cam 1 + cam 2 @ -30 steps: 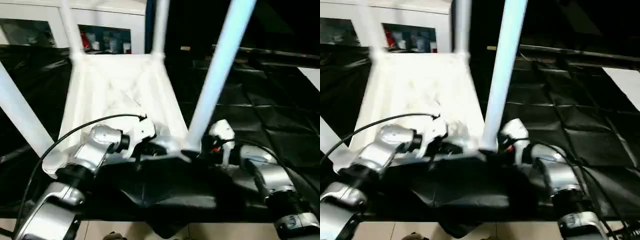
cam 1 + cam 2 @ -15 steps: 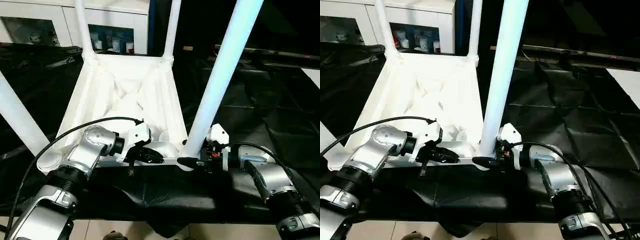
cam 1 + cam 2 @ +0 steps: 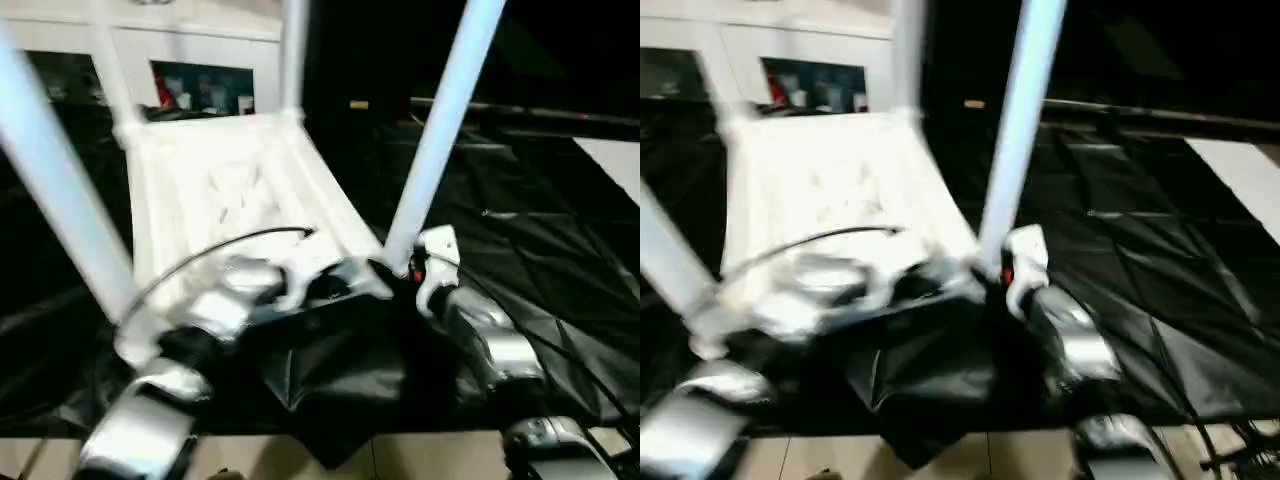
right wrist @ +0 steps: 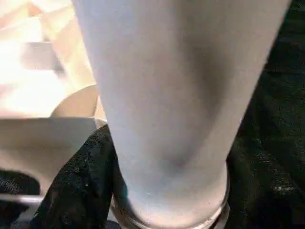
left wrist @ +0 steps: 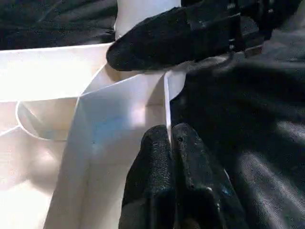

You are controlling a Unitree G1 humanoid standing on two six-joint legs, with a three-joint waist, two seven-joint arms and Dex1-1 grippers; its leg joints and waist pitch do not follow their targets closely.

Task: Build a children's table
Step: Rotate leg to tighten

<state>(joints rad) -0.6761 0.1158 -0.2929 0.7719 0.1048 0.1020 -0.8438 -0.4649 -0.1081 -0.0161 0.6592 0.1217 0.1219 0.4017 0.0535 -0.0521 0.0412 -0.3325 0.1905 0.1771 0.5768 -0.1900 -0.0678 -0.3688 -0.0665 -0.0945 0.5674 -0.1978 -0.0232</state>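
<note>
**A:** Which step was in hand?

**B:** Late assembly, I judged. The children's table (image 3: 230, 190) lay upside down on the black cloth (image 5: 248, 119), ribbed underside up. All four legs stood up from its corners. The work was at the leg (image 3: 430, 150) in the corner nearest the robot's right arm.

**A:** And the tools, relative to that leg?

**B:** The left tool (image 5: 170, 143) was pinched narrow on the thin rim wall (image 5: 167, 95) of the children's table, just beside that leg's socket. The wall stood on edge between its two pads. The right tool (image 5: 143, 47) lay against the base of the leg, touching it right at the socket. I could not tell whether it was clamped on the leg or only resting against it.

**A:** What did the next move call for?

**B:** Probably pressing or twisting that leg fully home while the left tool steadied the rim. After that, a grip good enough to turn the whole thing onto its feet. Whether the leg was seated to its full depth, the views didn't show.
</note>
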